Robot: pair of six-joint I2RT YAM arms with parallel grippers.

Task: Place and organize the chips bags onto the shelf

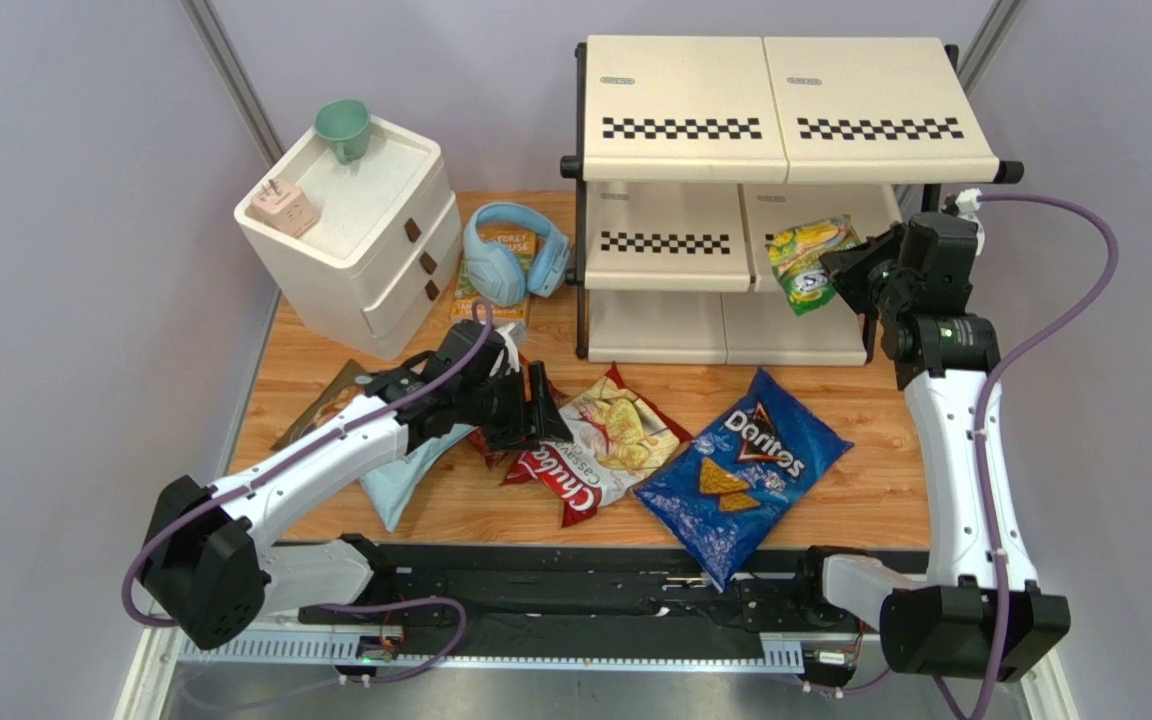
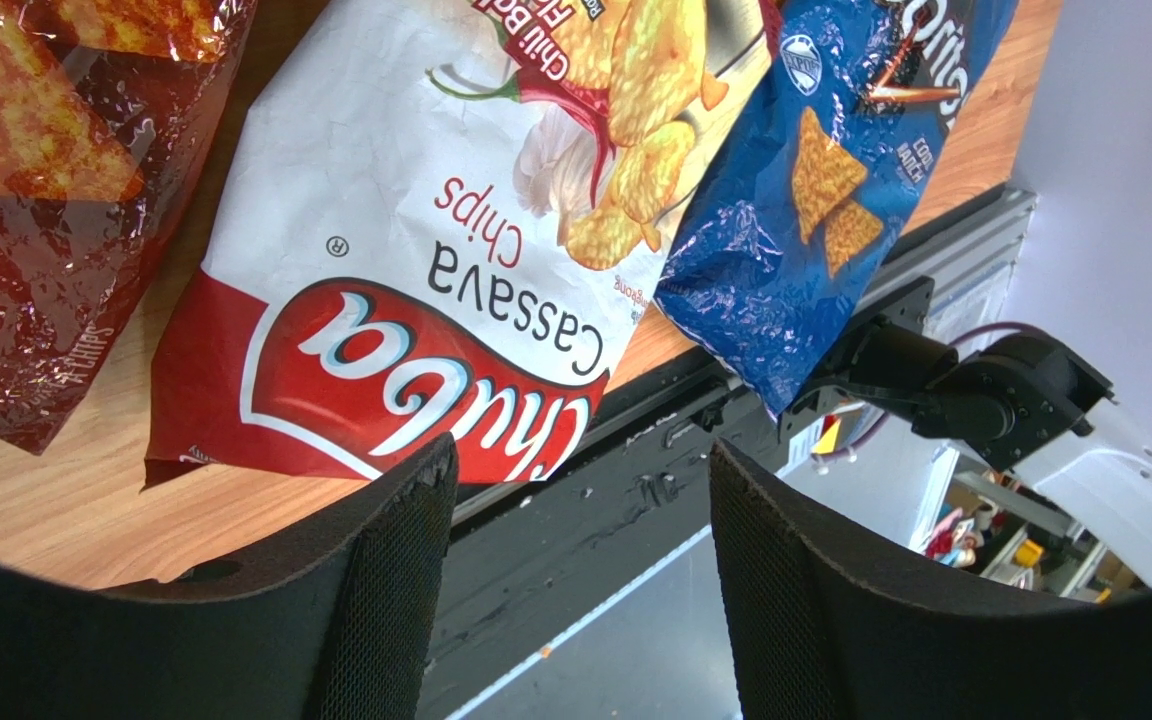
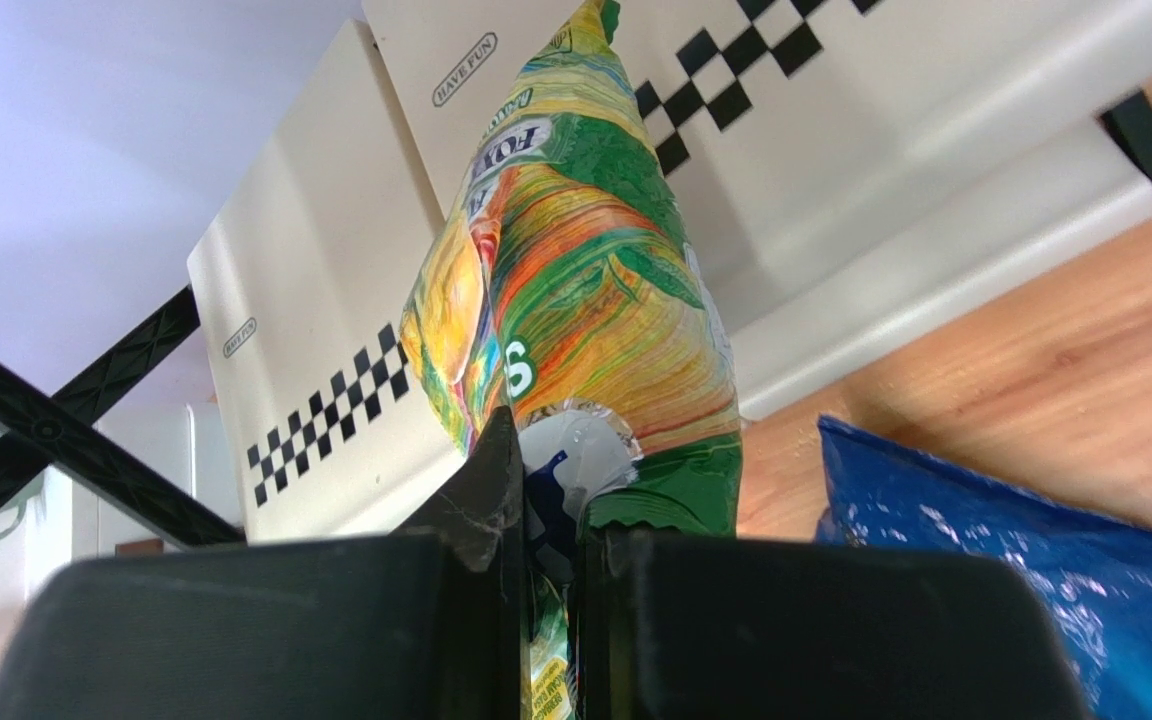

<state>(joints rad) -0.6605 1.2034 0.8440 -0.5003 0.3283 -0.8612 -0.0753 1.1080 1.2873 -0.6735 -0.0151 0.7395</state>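
Right tool (image 3: 549, 518) pinches the small green-yellow chips bag (image 1: 812, 258) by its end, held over the right half of the shelf (image 1: 683, 240) middle board. Best to push it further in and lay it flat before release. Left tool (image 2: 579, 468) is spread and empty above the Chuba cassava bag (image 2: 417, 285) on the tabletop (image 1: 883, 495).

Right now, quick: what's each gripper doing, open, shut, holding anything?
Left gripper: open, holding nothing.
Right gripper: shut on the green bag.
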